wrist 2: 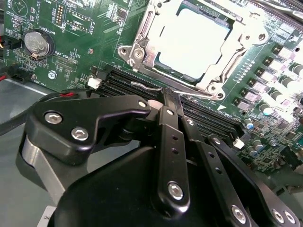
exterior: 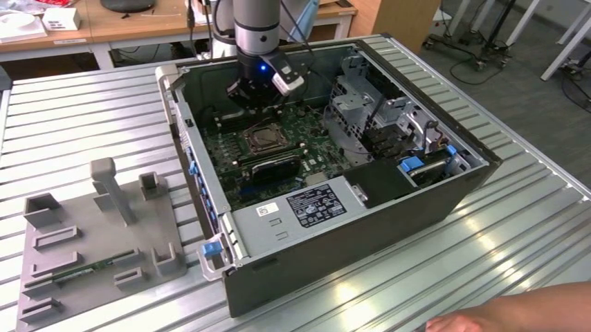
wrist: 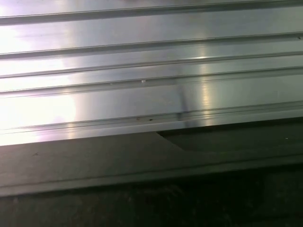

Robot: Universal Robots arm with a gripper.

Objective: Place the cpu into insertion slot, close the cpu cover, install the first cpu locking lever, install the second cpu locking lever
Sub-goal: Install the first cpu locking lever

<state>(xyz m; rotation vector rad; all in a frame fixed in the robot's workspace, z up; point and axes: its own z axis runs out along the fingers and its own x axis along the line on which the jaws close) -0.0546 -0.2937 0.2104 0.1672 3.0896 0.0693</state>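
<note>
the open computer case (exterior: 388,221) lies on its side on a ribbed metal table (exterior: 83,104). the robot arm (exterior: 256,24) reaches down into its far end. the gripper (exterior: 251,97) hangs just above the green motherboard (exterior: 305,131), on the far side of the insertion slot (exterior: 261,138) and close to it.

in the second wrist view the cpu (wrist 2: 191,42) sits flat inside the slot, its pale metal top showing through the cut-out of the cpu cover (wrist 2: 144,33). the cover lies down over it, its bright frame running round the chip's edges. a thin wire locking lever (wrist 2: 147,86) runs along the side of the socket nearest the gripper, between the socket and the dark memory slots (wrist 2: 118,82). the gripper (wrist 2: 169,97) is clenched, its black tips drawn together to a narrow point that meets this lever; whether it pinches the wire or merely presses on it i cannot tell. a round coin battery (wrist 2: 36,43) sits on the board, well apart from the socket.

the first wrist view looks onto the ribbed table (wrist: 142,56).

on the exterior view's left a grey fixture (exterior: 93,228) with upright posts and pockets rests on the table beside the case. a person's hand (exterior: 480,319) rests at the near edge, toward the exterior view's right.
</note>
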